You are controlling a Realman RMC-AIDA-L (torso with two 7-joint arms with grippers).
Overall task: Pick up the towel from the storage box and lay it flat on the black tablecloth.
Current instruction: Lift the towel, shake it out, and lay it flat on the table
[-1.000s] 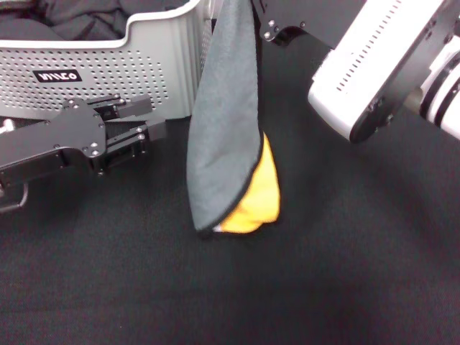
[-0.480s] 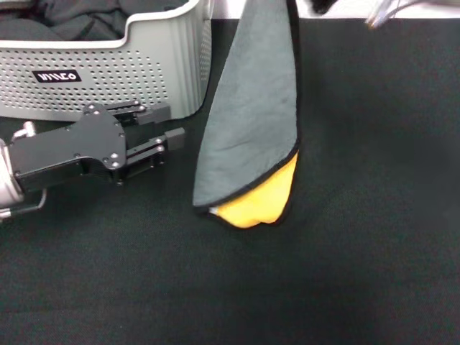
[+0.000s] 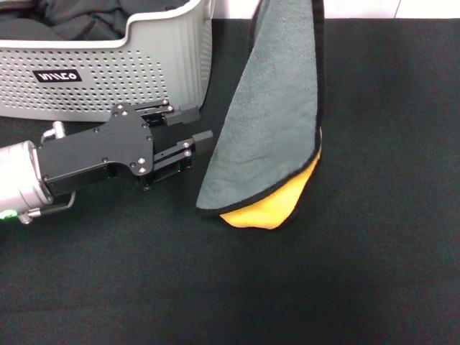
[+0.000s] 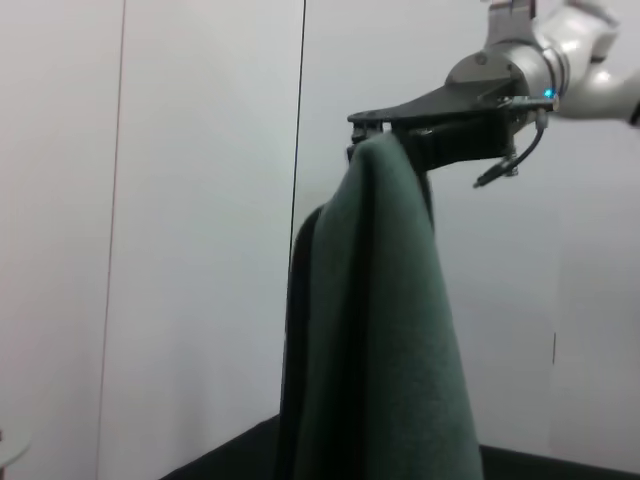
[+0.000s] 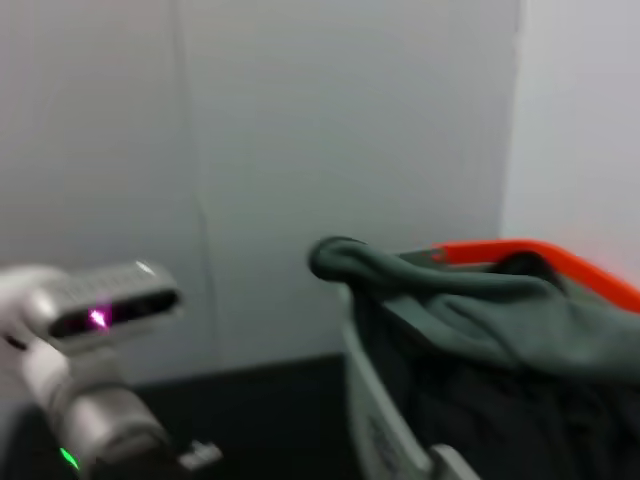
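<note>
The right end effector (image 4: 385,128) is clamped on the top of the towel (image 3: 277,122), which hangs folded, grey face out, with its orange lower edge just above the black tablecloth (image 3: 374,273). The left end effector (image 3: 194,133), fingers slightly parted and holding nothing, points at the hanging edge beside the storage box (image 3: 108,68). Next, it probably needs to catch a free corner for spreading. Plain pale walls stand behind the counter.

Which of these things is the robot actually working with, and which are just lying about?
In the job:
towel, hanging from the right pincer
left pincer, low beside the towel
box
tablecloth

Lying about:
dark cloth in the box
</note>
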